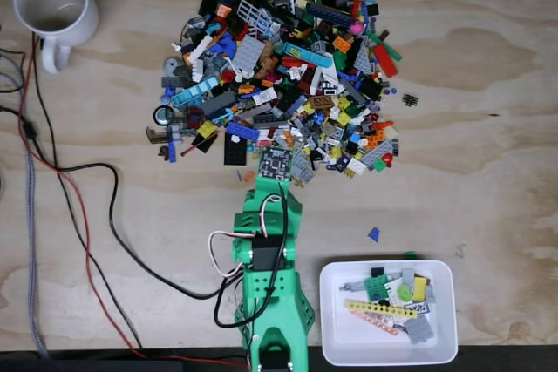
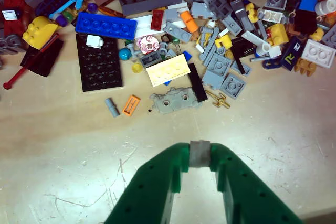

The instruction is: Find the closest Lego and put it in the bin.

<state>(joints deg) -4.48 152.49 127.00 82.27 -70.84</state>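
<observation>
Your arm stood at the selection step: nothing had been lifted, and the gripper [image 2: 200, 157] hung over bare table just short of the near edge of the brick pile [image 1: 279, 58]. In the wrist view the two green fingers met at a small grey pad, so I judged the jaws closed and empty.

In the fixed view the arm [image 1: 266, 285] rose from the bottom edge and reached toward twelve o'clock, its wrist nearly level with the lowest bricks. It lay roughly straight, with no visible twist to either side.

The closest pieces in the wrist view lay at about twelve o'clock from the fingertips: a grey plate with two holes [image 2: 173, 99], then a small orange grille piece [image 2: 131, 105] and a short grey pin [image 2: 111, 107] toward eleven o'clock. The plate touched a black piece at the heap's edge; the other two sat clear of the heap, apart from one another, on open wood.

The bin [image 1: 336, 348] sat at about three o'clock from the arm's base in the fixed view, near the bottom edge, already holding several pieces. A white mug [image 1: 52, 6] stood at the top left, well apart.

In my judgement your next move required parting the jaws, advancing a little, and descending over the grey plate. Its flat, low profile could let the fingers slide off.
</observation>
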